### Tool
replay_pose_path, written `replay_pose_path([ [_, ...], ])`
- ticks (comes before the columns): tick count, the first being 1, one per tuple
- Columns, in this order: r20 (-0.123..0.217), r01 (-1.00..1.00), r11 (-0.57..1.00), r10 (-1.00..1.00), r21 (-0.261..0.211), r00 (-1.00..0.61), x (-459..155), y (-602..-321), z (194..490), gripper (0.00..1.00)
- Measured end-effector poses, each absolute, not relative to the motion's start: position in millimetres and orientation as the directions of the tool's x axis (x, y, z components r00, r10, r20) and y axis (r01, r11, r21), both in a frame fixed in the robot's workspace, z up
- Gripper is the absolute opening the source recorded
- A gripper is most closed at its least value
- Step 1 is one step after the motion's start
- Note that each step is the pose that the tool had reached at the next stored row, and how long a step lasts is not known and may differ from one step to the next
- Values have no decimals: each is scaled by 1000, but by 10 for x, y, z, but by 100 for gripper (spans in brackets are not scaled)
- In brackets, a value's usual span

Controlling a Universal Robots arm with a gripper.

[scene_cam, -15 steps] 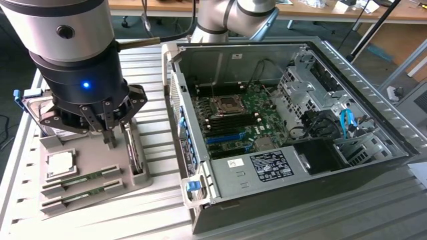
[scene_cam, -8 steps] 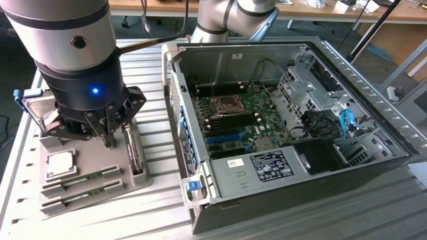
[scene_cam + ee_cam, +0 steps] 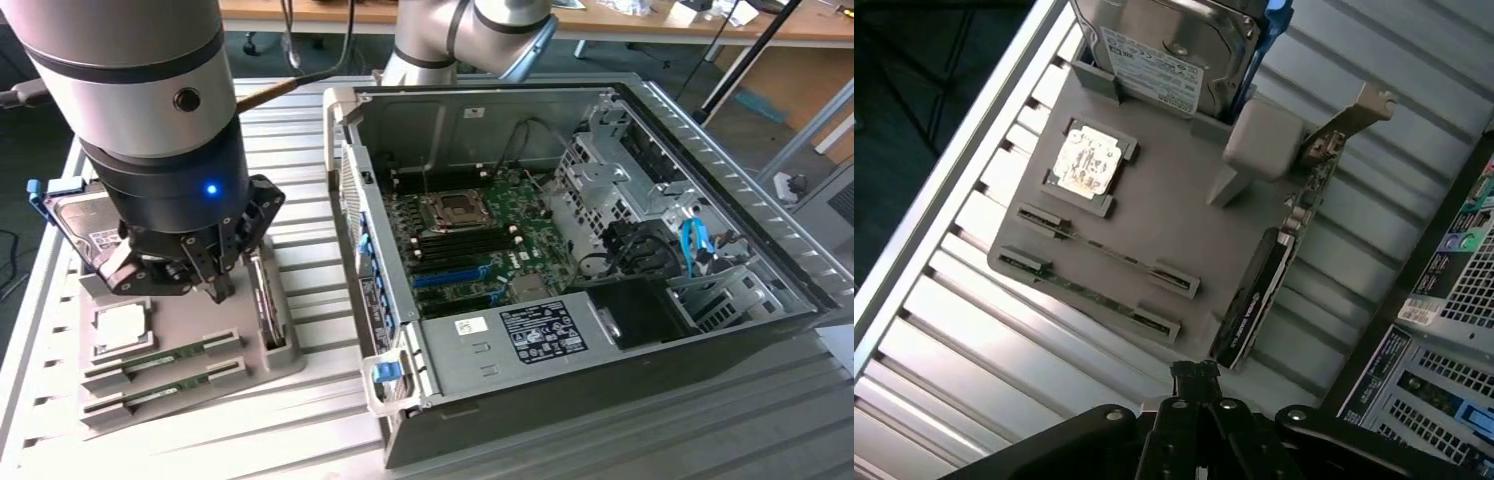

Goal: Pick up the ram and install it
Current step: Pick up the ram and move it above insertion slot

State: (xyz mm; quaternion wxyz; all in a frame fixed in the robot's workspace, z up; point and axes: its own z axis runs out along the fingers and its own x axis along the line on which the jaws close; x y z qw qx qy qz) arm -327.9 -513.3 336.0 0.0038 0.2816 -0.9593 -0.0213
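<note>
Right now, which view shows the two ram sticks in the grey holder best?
The wrist view: it looks down on the grey holder, with both ram sticks unobstructed along their full length. The exterior view shows them at a slant, low on its left, green edges visible.

Arm [image 3: 147,90]: silver over black, blue LED [image 3: 210,188] lit. Gripper [image 3: 220,290] black. Tray [image 3: 1154,220] flat grey. Ram sticks [image 3: 163,358] green. CPU [image 3: 1089,160] pale silver, mottled tan. Drive [image 3: 1164,45] silver with a white label, blue caddy [image 3: 1279,15] behind it. Card [image 3: 1254,300] black, bracket [image 3: 1354,110] tan. Table [image 3: 1004,370] silver, ribbed. Case [image 3: 534,100] grey, with a green board [image 3: 494,230], blue slots [image 3: 447,275], a blue cable [image 3: 691,245] and a blue latch [image 3: 386,372].
</note>
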Motion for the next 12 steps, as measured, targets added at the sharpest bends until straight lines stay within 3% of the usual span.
replay_pose_path([
  [12,-5,-744,667,-744,43,-668,-3279,-5133,3287,11],
])
